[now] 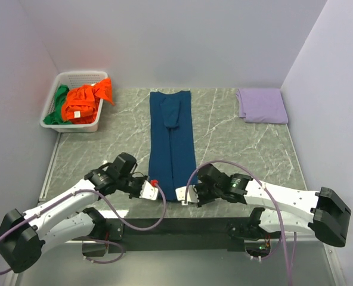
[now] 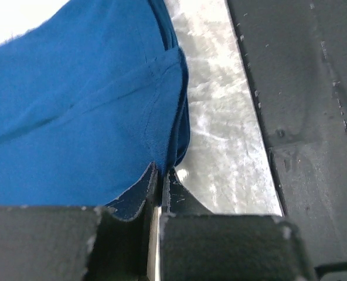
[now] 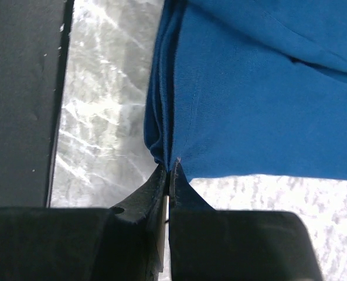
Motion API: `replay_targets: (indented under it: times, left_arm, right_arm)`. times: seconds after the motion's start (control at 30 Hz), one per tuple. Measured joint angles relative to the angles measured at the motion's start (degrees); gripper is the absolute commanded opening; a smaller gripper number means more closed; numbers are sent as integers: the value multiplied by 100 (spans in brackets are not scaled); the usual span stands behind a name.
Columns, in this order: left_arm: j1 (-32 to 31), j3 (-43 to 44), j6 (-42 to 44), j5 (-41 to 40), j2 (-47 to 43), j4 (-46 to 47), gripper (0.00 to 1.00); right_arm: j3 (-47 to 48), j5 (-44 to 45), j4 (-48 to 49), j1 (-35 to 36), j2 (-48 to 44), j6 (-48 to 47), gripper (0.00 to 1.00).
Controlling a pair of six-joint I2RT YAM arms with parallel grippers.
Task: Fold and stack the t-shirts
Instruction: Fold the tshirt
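While your left gripper [image 1: 149, 190] and right gripper [image 1: 183, 193] each pinch a near corner of the navy t-shirt [image 1: 172, 143], lift evenly and carry that edge toward the far end.

We take this for a robotics lab test cell: bare pale walls [image 1: 164, 42] box in a marble-patterned table [image 1: 242, 149] on three sides, a white left arm [image 1: 63, 208] and right arm [image 1: 278, 199] stand on a black rail [image 1: 182, 229] at its near edge, and loose purple cables [image 1: 224, 161] trail from them.
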Motion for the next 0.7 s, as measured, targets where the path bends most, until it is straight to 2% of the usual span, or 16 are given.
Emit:
replay_targets:
  times: [0.17,0.37,0.7]
  left_arm:
    - [514,131,-9,74,188,-162,1]
    - [1193,942,474,142,1104,-48,1]
    - [1945,1720,1213,319,2509,481,1]
  right_arm:
    - [52,35,50,-354,55,-168,0]
    - [542,15,249,-1040,632,-671,0]
    - [1425,-116,544,-1897,1790,-1403,0]
